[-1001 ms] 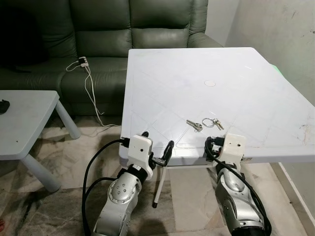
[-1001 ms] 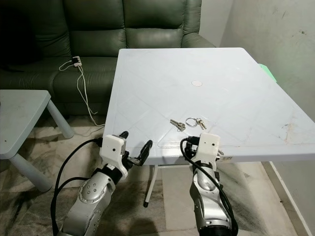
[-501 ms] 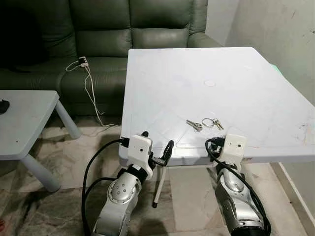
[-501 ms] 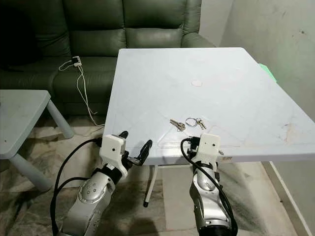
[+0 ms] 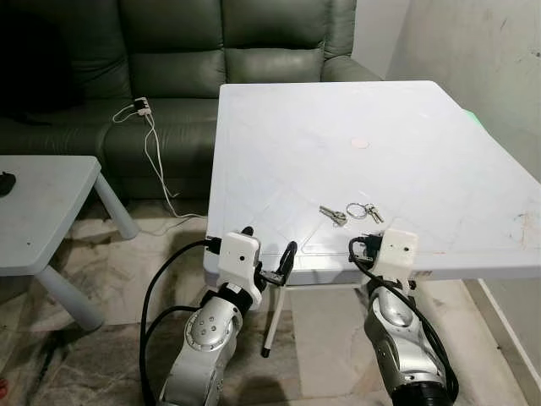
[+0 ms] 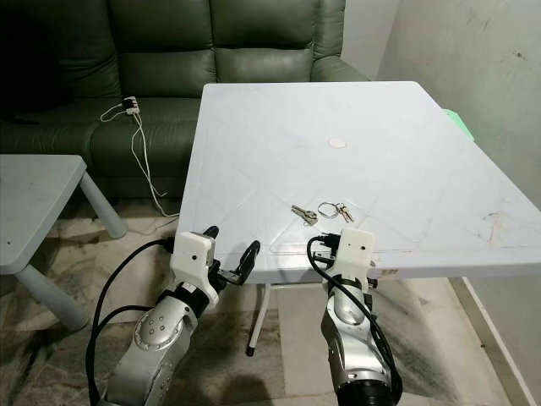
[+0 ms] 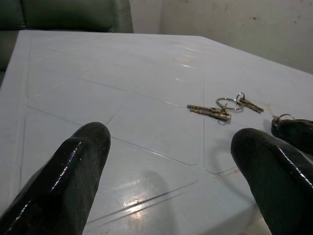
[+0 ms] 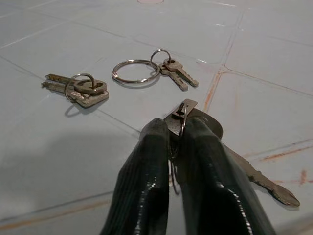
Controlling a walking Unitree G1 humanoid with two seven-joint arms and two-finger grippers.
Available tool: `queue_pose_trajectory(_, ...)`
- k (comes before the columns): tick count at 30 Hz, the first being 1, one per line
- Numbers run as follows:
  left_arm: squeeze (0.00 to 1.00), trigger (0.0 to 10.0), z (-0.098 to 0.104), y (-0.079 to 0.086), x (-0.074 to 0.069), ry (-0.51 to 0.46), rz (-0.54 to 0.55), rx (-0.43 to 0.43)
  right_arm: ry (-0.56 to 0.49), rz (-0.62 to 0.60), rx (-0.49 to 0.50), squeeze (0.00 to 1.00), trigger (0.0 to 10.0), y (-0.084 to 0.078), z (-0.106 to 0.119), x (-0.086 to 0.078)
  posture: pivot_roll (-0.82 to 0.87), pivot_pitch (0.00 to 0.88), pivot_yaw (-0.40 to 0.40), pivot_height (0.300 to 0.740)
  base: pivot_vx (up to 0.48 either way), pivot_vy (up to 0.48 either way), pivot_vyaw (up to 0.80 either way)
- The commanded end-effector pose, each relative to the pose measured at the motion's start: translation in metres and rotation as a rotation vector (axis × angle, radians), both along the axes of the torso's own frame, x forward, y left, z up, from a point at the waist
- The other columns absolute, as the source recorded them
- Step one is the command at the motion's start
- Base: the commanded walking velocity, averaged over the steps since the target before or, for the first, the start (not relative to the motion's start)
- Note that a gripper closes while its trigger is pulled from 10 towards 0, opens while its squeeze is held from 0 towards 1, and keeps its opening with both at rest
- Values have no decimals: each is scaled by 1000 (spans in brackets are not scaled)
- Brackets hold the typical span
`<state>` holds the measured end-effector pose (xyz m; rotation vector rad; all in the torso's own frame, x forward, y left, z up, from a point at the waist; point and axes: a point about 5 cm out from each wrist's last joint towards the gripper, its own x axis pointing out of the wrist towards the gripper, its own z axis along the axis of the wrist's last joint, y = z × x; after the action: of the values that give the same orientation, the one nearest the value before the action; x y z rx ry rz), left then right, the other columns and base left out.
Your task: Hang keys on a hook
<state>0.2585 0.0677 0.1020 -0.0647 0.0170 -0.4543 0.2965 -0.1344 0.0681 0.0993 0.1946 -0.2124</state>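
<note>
The right gripper (image 8: pixel 177 147) pinches a silver key (image 8: pixel 254 177) flat on the white table (image 5: pixel 338 118), near its front edge. Two more key bunches (image 8: pixel 122 78) lie at its 12 o'clock. The left gripper (image 7: pixel 166 161) gapes wide.

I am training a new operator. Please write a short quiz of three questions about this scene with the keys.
1. True or false: the right end effector is shut on a key.
2. How many key sets lie loose on the table? A) one B) two C) four
3. Fill in: the left end effector is ____.

Key: 1 true. 2 B: one bunch and one ring with small keys. 3 open, fingers wide apart at the table's near edge.
</note>
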Motion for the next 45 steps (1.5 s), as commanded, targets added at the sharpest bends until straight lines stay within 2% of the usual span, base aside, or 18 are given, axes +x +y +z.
queue_pose_trajectory(1,0,10000,2,-3,-1,4,-1,-17,9,-6,12,0,39,4,-2,0,25,43,-52,740,0,0,0)
queue_pose_trajectory(2,0,10000,2,-4,-1,4,-2,-20,7,-8,14,0,471,4,-2,1,26,44,-51,740,0,0,0)
queue_pose_trajectory(4,0,10000,2,-4,-1,5,0,-22,9,-16,11,0,471,3,-2,3,26,45,-51,740,0,0,0)
queue_pose_trajectory(7,0,10000,3,-4,-1,4,2,-20,5,-20,11,0,0,3,-2,5,30,43,-51,740,0,0,0)
queue_pose_trajectory(16,0,10000,3,-5,-1,4,3,-24,-5,-26,-9,0,0,3,-1,10,31,40,-51,740,0,0,0)
queue_pose_trajectory(22,0,10000,4,-4,1,3,16,-32,-135,59,67,0,0,4,14,7,33,32,-55,740,0,0,0)
queue_pose_trajectory(28,0,10000,6,-3,5,-2,22,-37,-332,277,30,0,0,12,36,0,26,16,-58,740,0,0,0)
queue_pose_trajectory(30,0,10000,7,-3,7,-8,23,-39,-338,308,87,0,0,12,40,0,26,16,-58,740,0,0,0)
queue_pose_trajectory(33,0,10000,9,-2,10,-12,27,-44,-416,393,8,0,0,8,51,1,26,6,-61,740,0,0,0)
queue_pose_trajectory(35,0,10000,10,0,12,-17,35,-45,-449,451,-150,0,0,6,56,3,28,0,-63,740,0,0,0)
queue_pose_trajectory(37,0,10000,10,2,14,-20,37,-45,-495,499,-205,0,0,9,60,2,28,0,-63,740,0,0,0)
queue_pose_trajectory(38,0,10000,11,3,15,-22,43,-45,-515,559,-352,0,2784,10,64,3,28,0,-62,740,0,0,0)
queue_pose_trajectory(39,0,10000,11,4,16,-25,46,-46,-552,640,-473,0,3333,13,66,2,26,0,-63,740,0,0,0)
queue_pose_trajectory(41,0,10000,11,4,16,-27,47,-46,-567,667,-506,0,3333,14,67,0,26,0,-63,740,0,0,0)
queue_pose_trajectory(42,0,10000,12,5,18,-27,51,-48,-571,710,-716,0,7176,15,67,2,25,0,-64,740,0,0,0)
queue_pose_trajectory(43,0,10000,12,5,18,-27,51,-50,-618,830,-1068,0,10000,22,65,-1,22,0,-66,740,0,0,0)
queue_pose_trajectory(44,0,10000,12,5,18,-27,51,-50,-618,830,-1068,0,10000,22,65,-1,22,0,-66,740,0,0,0)
queue_pose_trajectory(45,0,10000,12,4,19,-29,51,-50,-660,912,-1312,0,10000,22,62,-3,21,0,-67,740,0,0,0)
